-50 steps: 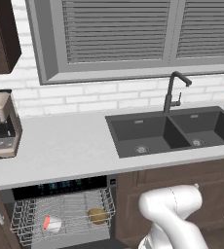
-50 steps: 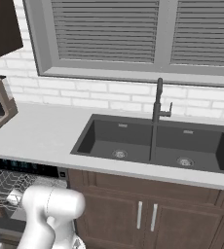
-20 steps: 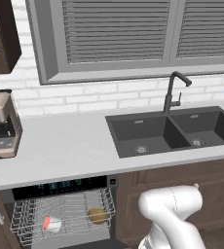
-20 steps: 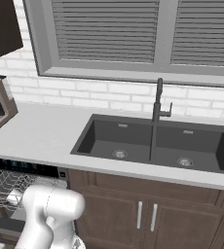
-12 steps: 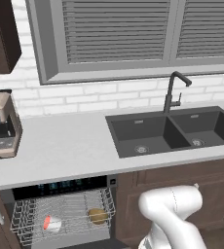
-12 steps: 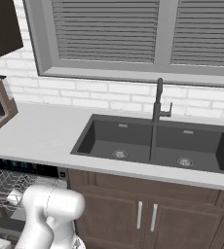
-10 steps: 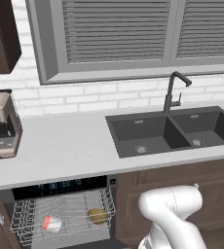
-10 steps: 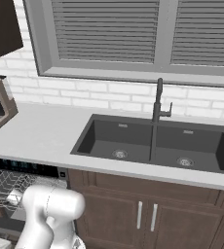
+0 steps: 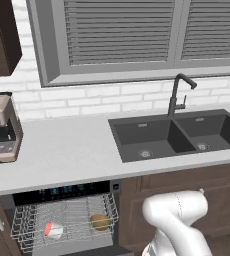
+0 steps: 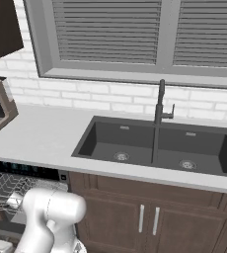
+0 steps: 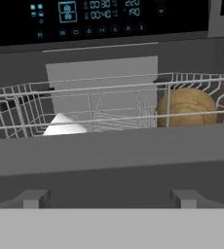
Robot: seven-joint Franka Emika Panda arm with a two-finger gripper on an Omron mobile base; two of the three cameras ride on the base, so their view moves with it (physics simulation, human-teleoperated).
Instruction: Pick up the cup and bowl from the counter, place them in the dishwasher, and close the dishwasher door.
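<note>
The dishwasher [image 9: 62, 191] stands open under the counter [image 9: 72, 150], its white wire rack [image 9: 32, 220] pulled out. In the rack the cup [image 9: 53, 229] lies on its side with its red top showing, and the golden-brown bowl [image 9: 101, 221] sits to its right. In the hand view the bowl [image 11: 187, 107] is at the right of the rack and the white cup [image 11: 65, 125] at the left, below the lit control strip [image 11: 94, 17]. The dark grey dishwasher door [image 11: 109, 155] runs across in front of the rack. My gripper [image 11: 110, 197] is low before it, open, holding nothing.
A dark double sink [image 9: 177, 135] with a black tap [image 9: 176, 95] is set in the counter at the right. A coffee machine [image 9: 2, 130] stands at the far left. Brown cabinet doors [image 10: 150, 217] run below the sink. The rack [image 10: 2, 192] shows left of my arm.
</note>
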